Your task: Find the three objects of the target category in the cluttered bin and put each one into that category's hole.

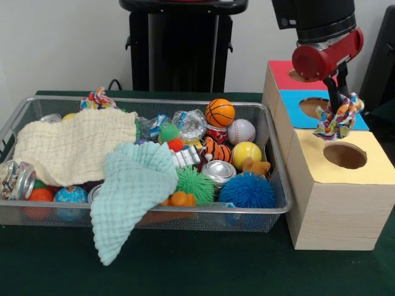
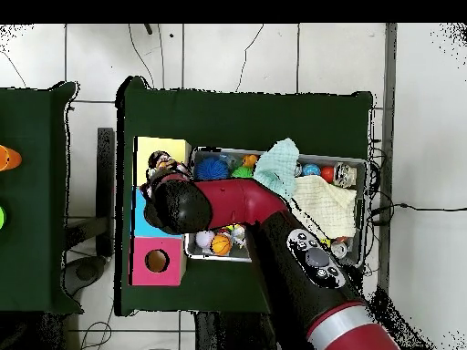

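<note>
The red and black arm comes down from the top right of the front view, its wrist over the row of wooden boxes. The gripper [image 1: 337, 106] is closed on a knotted fabric bundle [image 1: 338, 118], which hangs just above and behind the hole [image 1: 345, 155] of the yellow-topped box [image 1: 370, 171] (the blue-topped box [image 1: 290, 102] sits behind it). Another patterned bundle [image 1: 97, 98] rests at the far rim of the wire-mesh bin [image 1: 276, 179], beside the cream cloth [image 1: 74, 148].
</note>
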Controlling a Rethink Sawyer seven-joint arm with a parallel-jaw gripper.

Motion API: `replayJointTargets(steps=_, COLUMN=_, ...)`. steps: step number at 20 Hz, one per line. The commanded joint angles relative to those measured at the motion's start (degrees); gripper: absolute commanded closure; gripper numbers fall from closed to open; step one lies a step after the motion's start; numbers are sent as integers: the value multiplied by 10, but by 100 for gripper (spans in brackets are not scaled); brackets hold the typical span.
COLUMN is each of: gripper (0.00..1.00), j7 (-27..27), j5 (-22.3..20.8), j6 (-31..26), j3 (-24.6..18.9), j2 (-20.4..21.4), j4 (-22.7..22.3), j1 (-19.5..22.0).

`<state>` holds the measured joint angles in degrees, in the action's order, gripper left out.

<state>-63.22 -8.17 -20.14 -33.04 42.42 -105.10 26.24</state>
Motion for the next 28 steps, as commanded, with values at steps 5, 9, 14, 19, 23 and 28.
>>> replayJointTargets(steps=5, gripper=100, j7=-109, j5=-13, j6=76, j3=29, j2=-44, j4=-5, j1=14)
replayJointTargets(steps=9, gripper=100, j7=-109, j5=-13, j6=89, j3=33, j2=-58, j4=-5, j1=8)
replayJointTargets(steps=14, gripper=100, j7=-124, j5=-2, j6=108, j3=34, j2=-70, j4=-10, j1=-4)
replayJointTargets(steps=19, gripper=100, j7=-123, j5=3, j6=106, j3=32, j2=-86, j4=-15, j1=-5)
replayJointTargets(steps=23, gripper=100, j7=-125, j5=5, j6=102, j3=35, j2=-103, j4=-20, j1=-11)
replayJointTargets(steps=28, gripper=100, j7=-128, j5=1, j6=120, j3=40, j2=-126, j4=-18, j1=-21)
